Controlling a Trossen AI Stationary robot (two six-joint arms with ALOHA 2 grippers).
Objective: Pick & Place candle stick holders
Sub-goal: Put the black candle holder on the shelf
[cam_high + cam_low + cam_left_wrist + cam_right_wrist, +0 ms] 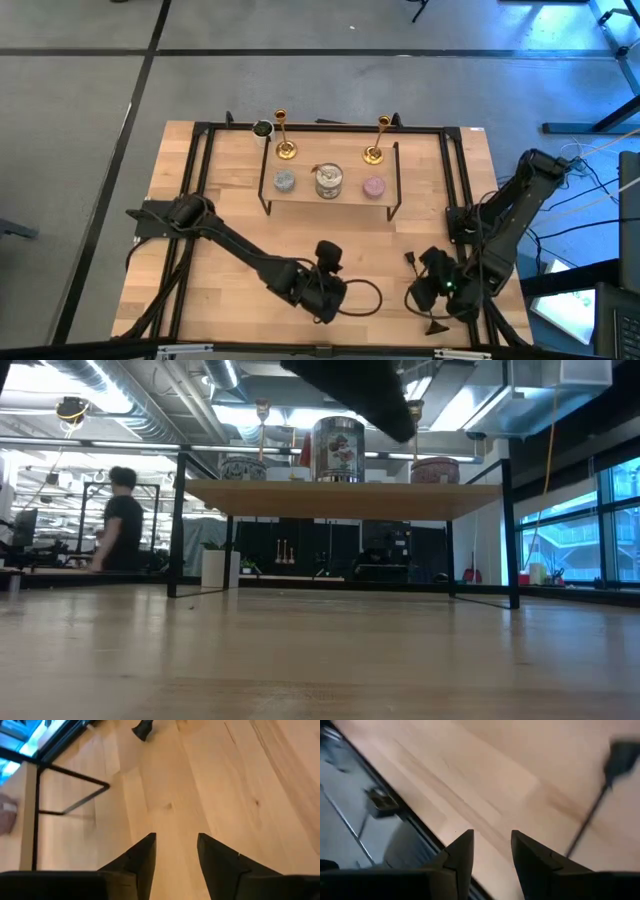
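Dark fingers (145, 855) of the left gripper (176, 851) frame bare wood at the table's near edge, a narrow gap between them and nothing held. Its partner, the right gripper (491, 845), hangs over the near right corner of the table (220, 250) with its fingers likewise a little apart and empty. Both arms are folded low at the front — the left reaching in from the left edge, the right bent back from the right edge.

On the raised wooden shelf (300, 195) toward the far side stand two brass candlestick holders, the left holder (284, 135) and the right holder (377, 140), each upright with its stem vertical and flared base down, well apart near the shelf's back corners. Before them sit a blue-grey candle (285, 181), a silver tin (328, 181) — contents not visible — and a pink candle (373, 186). A person (120, 520) stands in the room beyond.
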